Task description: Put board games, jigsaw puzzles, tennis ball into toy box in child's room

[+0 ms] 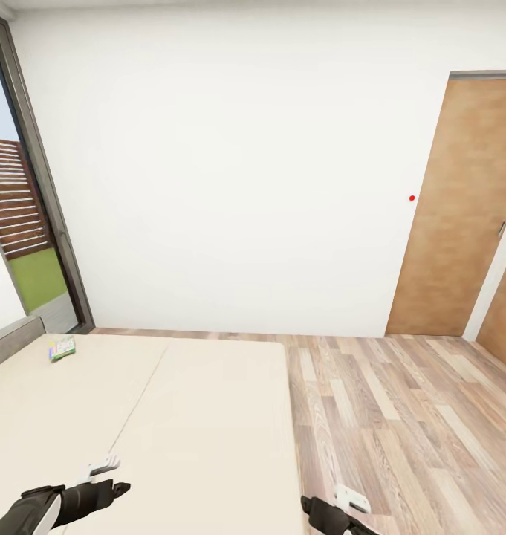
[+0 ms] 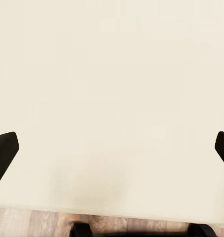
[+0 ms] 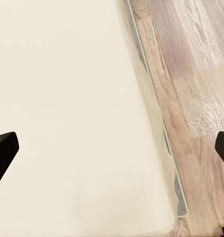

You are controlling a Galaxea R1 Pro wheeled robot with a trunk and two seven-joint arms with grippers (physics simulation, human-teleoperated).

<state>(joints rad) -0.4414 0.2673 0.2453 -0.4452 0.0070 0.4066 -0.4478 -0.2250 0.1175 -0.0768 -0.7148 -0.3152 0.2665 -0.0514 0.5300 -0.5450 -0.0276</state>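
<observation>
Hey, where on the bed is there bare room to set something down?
Nearly all of the bed is bare beige cover: from the board game lying near the headboard and window, across to the edge along the wood floor. Both grippers hang open, the left over plain mattress, the right over the bed's edge by the wood floor. Only that far corner is taken.

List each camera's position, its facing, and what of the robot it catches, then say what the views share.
Head view: high on the robot, facing forward and down over the bed, a board game near the headboard, wood floor, white wall and door; both forearms show at the lower edge.
Left wrist view: near the left tool, looking onto the mattress; dark fingertips wide apart.
Right wrist view: near the right tool, over the bed's edge and floor; fingertips apart.
Shared: the beige mattress and plank floor.
</observation>
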